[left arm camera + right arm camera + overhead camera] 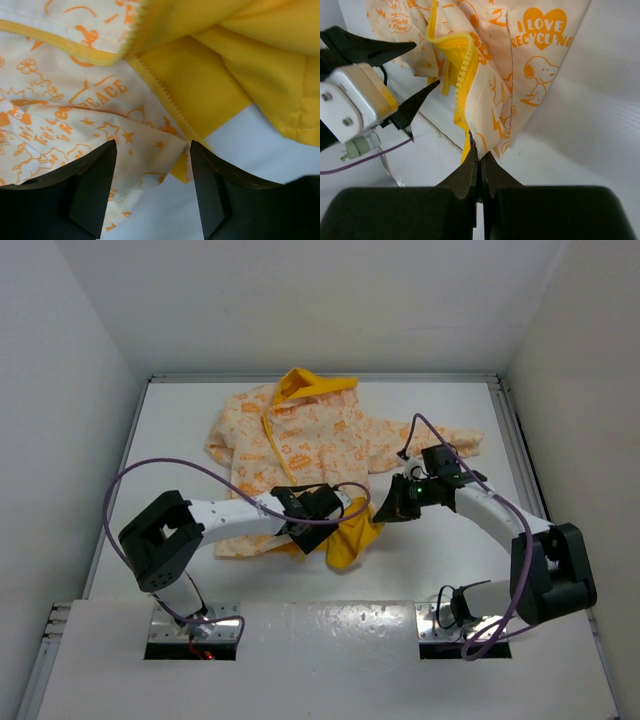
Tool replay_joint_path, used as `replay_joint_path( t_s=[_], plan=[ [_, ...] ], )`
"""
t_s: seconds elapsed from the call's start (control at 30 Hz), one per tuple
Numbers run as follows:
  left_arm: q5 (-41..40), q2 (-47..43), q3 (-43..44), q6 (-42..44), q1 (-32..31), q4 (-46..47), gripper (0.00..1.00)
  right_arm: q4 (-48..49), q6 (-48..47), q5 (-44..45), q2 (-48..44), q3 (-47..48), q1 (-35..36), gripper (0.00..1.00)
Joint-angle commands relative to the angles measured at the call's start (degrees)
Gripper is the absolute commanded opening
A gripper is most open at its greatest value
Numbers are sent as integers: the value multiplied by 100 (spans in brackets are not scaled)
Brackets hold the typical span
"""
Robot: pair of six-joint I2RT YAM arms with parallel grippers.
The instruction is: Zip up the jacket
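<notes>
The jacket, cream with orange print, lies spread at the back middle of the table, hood away from me. Its lower right front is turned over and shows yellow lining. My left gripper is open over the lower hem; in the left wrist view the cream hem corner and the yellow zipper edge lie between its fingers. My right gripper is shut on the bottom end of the other zipper edge, holding that front panel lifted off the table.
White walls enclose the table on the left, back and right. Purple cables loop above both arms. A raised white ledge runs along the near edge by the arm bases. The left gripper body shows close by in the right wrist view.
</notes>
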Motion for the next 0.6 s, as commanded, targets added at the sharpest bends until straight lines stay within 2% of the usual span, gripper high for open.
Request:
replay_joint_path(
  t_s=[0.0, 0.17, 0.27, 0.4, 0.43, 0.5, 0.53, 0.57],
  plan=[
    [300, -88, 185, 82, -129, -114, 65, 83, -53, -39, 12, 233, -38, 0],
    [301, -35, 185, 82, -129, -114, 62, 5, -114, -48, 47, 295, -56, 0],
    [3, -35, 124, 82, -129, -114, 53, 22, -141, -48, 73, 295, -82, 0],
    [-314, 27, 124, 82, 3, -114, 30, 74, -106, -39, 99, 321, -99, 0],
    [-314, 114, 124, 134, 72, -167, 21, 75, -123, -39, 99, 339, -82, 0],
    [-376, 115, 71, 135, 126, -167, 12, 66, -141, -30, 126, 365, -91, 0],
    [-376, 115, 71, 135, 178, -167, 3, 57, -167, -39, 126, 383, -82, 0],
    [-376, 1, 71, 135, 292, -167, 0, 57, -167, -48, 126, 391, -91, 0]
  ],
)
